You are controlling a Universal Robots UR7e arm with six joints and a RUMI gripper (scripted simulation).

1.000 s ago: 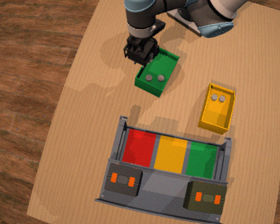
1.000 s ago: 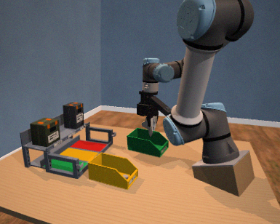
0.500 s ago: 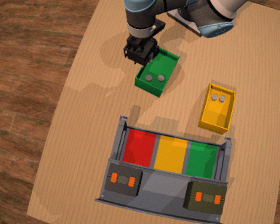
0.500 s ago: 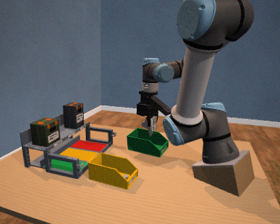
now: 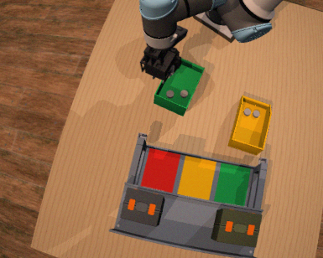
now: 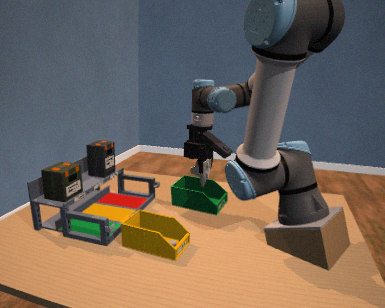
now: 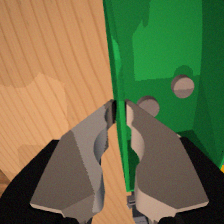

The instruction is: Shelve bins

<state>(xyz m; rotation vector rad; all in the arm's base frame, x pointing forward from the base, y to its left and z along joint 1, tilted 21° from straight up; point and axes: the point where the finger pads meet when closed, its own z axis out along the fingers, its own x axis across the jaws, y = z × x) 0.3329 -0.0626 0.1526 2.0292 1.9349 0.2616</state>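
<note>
"How is the arm (image 5: 158,21) (image 6: 269,105) standing?"

"Outside, its big link leans up from the block, and the wrist end points straight down. From the top, the gripper (image 5: 169,79) (image 6: 203,184) (image 7: 119,101) is at the green bin's (image 5: 186,79) (image 6: 199,200) (image 7: 165,45) 10 o'clock side."

"Fingers apart?"

"No, pinched together on that bin's thin side wall. The wrist view has the wall running between the tips."

"And the bin?"

"Seen from the top, at the shelf's (image 5: 186,219) (image 6: 36,215) 12 o'clock, well apart from it. The yellow bin (image 5: 251,130) (image 6: 149,237) is at the shelf's 1 o'clock, also outside. The green mark (image 5: 232,184) (image 6: 84,226) is at the 3 o'clock end of the row, bare like the yellow mark (image 5: 196,178) (image 6: 107,212) beside it."

"Parts in?"

"Two round ones in each, from the top. Outside, the green bin's wall hides its pair."

"What else is hard to make out?"

"The arm's elbow is cut off by the upper edge outside. From the top, the gripper's body covers part of the grip. In the wrist view the green bin runs off past 12 and 3 o'clock, and there's a grey bit at 6 I can't name. Whether the bin's underside touches the table (image 5: 94,167) (image 6: 227,275) (image 7: 45,45), I can't tell."
</note>
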